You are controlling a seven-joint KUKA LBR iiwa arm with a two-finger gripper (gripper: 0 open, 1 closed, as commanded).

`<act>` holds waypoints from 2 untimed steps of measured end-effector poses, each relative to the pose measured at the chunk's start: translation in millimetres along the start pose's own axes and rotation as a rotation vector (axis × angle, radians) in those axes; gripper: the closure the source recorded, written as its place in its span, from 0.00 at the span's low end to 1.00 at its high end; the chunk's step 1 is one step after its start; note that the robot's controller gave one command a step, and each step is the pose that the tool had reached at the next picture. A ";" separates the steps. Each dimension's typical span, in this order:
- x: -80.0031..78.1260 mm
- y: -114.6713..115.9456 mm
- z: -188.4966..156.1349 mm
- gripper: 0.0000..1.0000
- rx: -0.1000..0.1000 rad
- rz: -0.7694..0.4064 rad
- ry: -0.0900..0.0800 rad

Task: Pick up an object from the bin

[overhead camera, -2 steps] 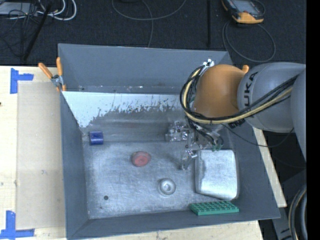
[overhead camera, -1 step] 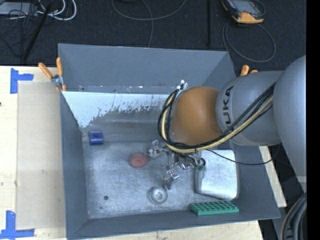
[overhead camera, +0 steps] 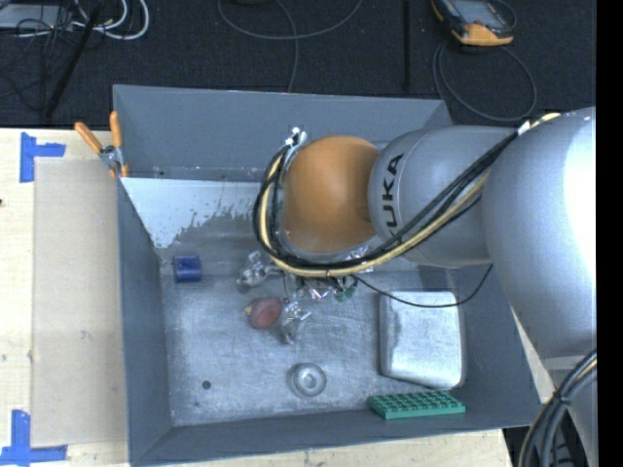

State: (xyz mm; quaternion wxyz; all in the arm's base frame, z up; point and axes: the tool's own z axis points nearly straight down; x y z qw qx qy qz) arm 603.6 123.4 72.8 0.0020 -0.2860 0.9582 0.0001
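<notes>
Nearest, against the bin's [overhead camera: 146, 358] front wall, lies 1 green toothed block [overhead camera: 417, 405]. Just behind it sit a small round silver disc [overhead camera: 310, 379] and, to the right, a pale grey rectangular pad [overhead camera: 423, 343]. Near the middle of the floor is a reddish-brown oval lump [overhead camera: 263, 312]. The gripper [overhead camera: 275, 298] is low over it with its 2 metal fingers [overhead camera: 295, 319] spread apart, 1 just right of the lump and the other up to its left; nothing is clamped between them. Farther left rests 1 blue cube [overhead camera: 187, 268]. Behind, the orange wrist cover [overhead camera: 326, 195] and looping cables [overhead camera: 268, 212] hang over the back slope.
</notes>
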 end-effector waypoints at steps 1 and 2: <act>-0.4 -1.4 -1.8 1.00 0.000 0.005 -0.004; 10.4 -15.5 -138.5 1.00 0.003 -0.012 -0.005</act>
